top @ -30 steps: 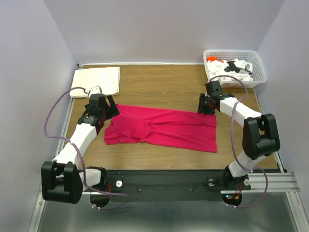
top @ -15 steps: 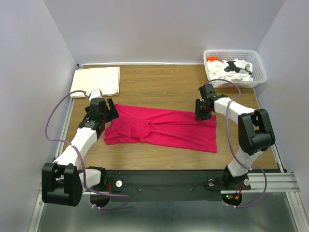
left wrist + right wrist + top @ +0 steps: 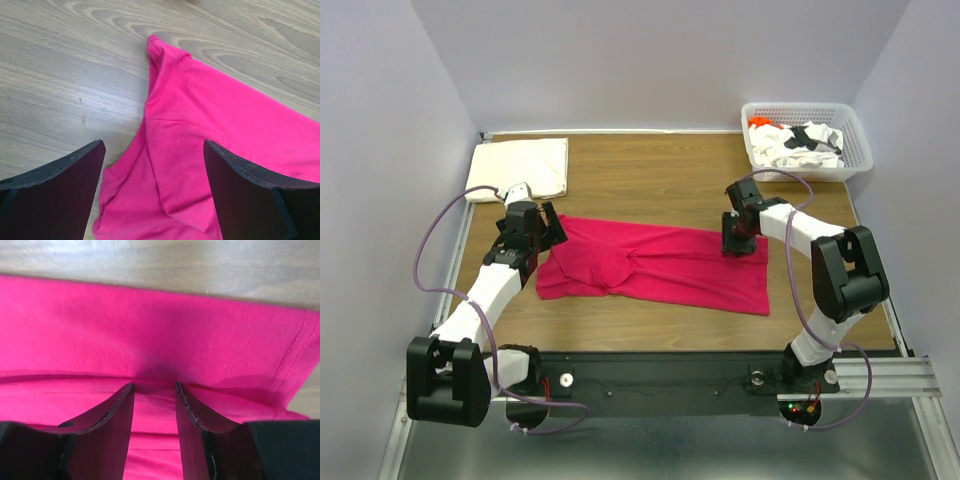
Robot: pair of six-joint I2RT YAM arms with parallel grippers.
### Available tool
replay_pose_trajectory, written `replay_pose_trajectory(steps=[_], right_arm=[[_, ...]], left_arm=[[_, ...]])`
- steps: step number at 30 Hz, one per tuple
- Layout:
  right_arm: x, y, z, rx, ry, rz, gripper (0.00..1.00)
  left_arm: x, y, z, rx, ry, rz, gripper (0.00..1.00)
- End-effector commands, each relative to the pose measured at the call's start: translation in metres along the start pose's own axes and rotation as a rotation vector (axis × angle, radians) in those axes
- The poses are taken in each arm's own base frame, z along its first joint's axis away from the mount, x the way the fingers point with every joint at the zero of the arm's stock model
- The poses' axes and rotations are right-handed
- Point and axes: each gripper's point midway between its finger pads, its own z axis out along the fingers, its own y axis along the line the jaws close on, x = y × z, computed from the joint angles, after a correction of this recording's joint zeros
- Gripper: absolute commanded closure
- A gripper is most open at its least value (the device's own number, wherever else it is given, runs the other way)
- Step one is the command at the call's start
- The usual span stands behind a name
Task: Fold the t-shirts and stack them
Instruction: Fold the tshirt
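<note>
A magenta-red t-shirt [image 3: 660,265] lies folded into a long band across the wooden table. My left gripper [image 3: 548,228] hovers over its left end, jaws wide open; in the left wrist view the sleeve and folded cloth [image 3: 210,115] lie between the black fingers [image 3: 55,185], untouched. My right gripper [image 3: 732,240] is down on the band's upper right part. Its fingertips [image 3: 127,390] rest against a fold line of the shirt [image 3: 150,325], with a narrow gap between them and cloth showing in it. A cream-white t-shirt [image 3: 520,167] lies folded at the back left.
A white lattice basket [image 3: 860,140] at the back right holds crumpled white, black-printed and orange shirts [image 3: 798,142]. Bare wood [image 3: 650,180] stretches behind the magenta shirt. Walls close in on both sides.
My right gripper has moved back a little toward me from near the shirt's upper right corner, further onto the cloth. The left arm has shifted only slightly; the shirt lies as before.
</note>
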Motion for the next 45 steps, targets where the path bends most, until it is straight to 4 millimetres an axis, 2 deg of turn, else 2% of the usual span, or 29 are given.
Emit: replay_pose_trajectory(steps=[1,12,18,19,21,23,26,27,28,29,30,31,32,33,34,35,36,37,38,39,40,41,42,43,45], right_arm=[[0.013,-0.001,-0.013,0.011,0.01,0.015,0.56],[0.039,0.008,-0.027,-0.064,0.043,0.079,0.57],[0.045,0.006,-0.036,-0.075,0.027,0.104,0.57],[0.048,0.01,-0.038,-0.103,0.037,0.107,0.57],[0.044,0.01,-0.043,-0.105,0.01,0.12,0.6],[0.028,0.004,-0.051,-0.067,-0.059,0.123,0.61],[0.006,-0.006,-0.058,-0.008,-0.135,0.114,0.63],[-0.007,-0.006,-0.063,-0.007,-0.164,0.114,0.63],[-0.013,-0.008,-0.063,0.0,-0.173,0.113,0.64],[-0.017,-0.009,-0.058,0.012,-0.168,0.101,0.64],[-0.021,-0.01,-0.057,0.017,-0.171,0.098,0.64],[-0.029,-0.012,-0.056,0.02,-0.184,0.101,0.64],[-0.034,-0.013,-0.051,0.026,-0.187,0.1,0.64],[-0.04,-0.017,-0.05,0.029,-0.194,0.109,0.65],[-0.048,-0.017,-0.049,0.02,-0.214,0.115,0.65],[-0.05,-0.018,-0.044,0.018,-0.211,0.125,0.66],[-0.055,-0.024,-0.041,0.015,-0.217,0.147,0.66],[-0.058,-0.024,-0.039,0.003,-0.219,0.157,0.67],[-0.062,-0.022,-0.035,-0.023,-0.222,0.165,0.67],[-0.062,-0.024,-0.03,-0.027,-0.21,0.175,0.67],[-0.064,-0.025,-0.026,-0.043,-0.207,0.188,0.68],[-0.065,-0.025,-0.023,-0.05,-0.202,0.194,0.68],[-0.065,-0.027,-0.018,-0.053,-0.192,0.202,0.68],[-0.066,-0.027,-0.018,-0.065,-0.194,0.207,0.68],[-0.065,-0.029,-0.013,-0.065,-0.184,0.214,0.68]], left_arm=[[-0.02,-0.009,-0.005,0.037,-0.065,-0.002,0.09],[-0.018,-0.011,-0.004,0.046,-0.06,0.0,0.09],[-0.017,-0.017,-0.005,0.082,-0.051,0.003,0.09],[-0.017,-0.019,-0.005,0.092,-0.049,0.005,0.09],[-0.015,-0.027,-0.007,0.125,-0.038,0.007,0.09],[-0.019,-0.037,-0.01,0.159,-0.043,0.012,0.09],[-0.019,-0.064,-0.015,0.222,-0.036,0.049,0.11],[-0.025,-0.076,-0.018,0.247,-0.047,0.063,0.12],[-0.016,-0.098,-0.021,0.29,-0.022,0.102,0.12],[-0.022,-0.113,-0.024,0.313,-0.036,0.118,0.16],[-0.019,-0.128,-0.028,0.344,-0.029,0.141,0.18],[-0.009,-0.141,-0.024,0.36,-0.001,0.174,0.21],[0.003,-0.165,-0.033,0.424,0.022,0.219,0.23],[-0.001,-0.183,-0.038,0.463,0.015,0.239,0.28],[0.012,-0.195,-0.032,0.476,0.046,0.292,0.3],[0.026,-0.216,-0.041,0.527,0.06,0.351,0.31],[0.024,-0.233,-0.045,0.558,0.049,0.379,0.34],[0.03,-0.245,-0.048,0.581,0.053,0.414,0.35],[0.054,-0.259,-0.046,0.606,0.086,0.495,0.35],[0.054,-0.276,-0.051,0.639,0.074,0.525,0.36],[0.073,-0.283,-0.044,0.65,0.099,0.608,0.36],[0.081,-0.292,-0.046,0.676,0.101,0.651,0.36],[0.091,-0.31,-0.057,0.727,0.093,0.709,0.34],[0.108,-0.311,-0.049,0.715,0.118,0.759,0.32],[0.12,-0.324,-0.053,0.743,0.108,0.83,0.32]])
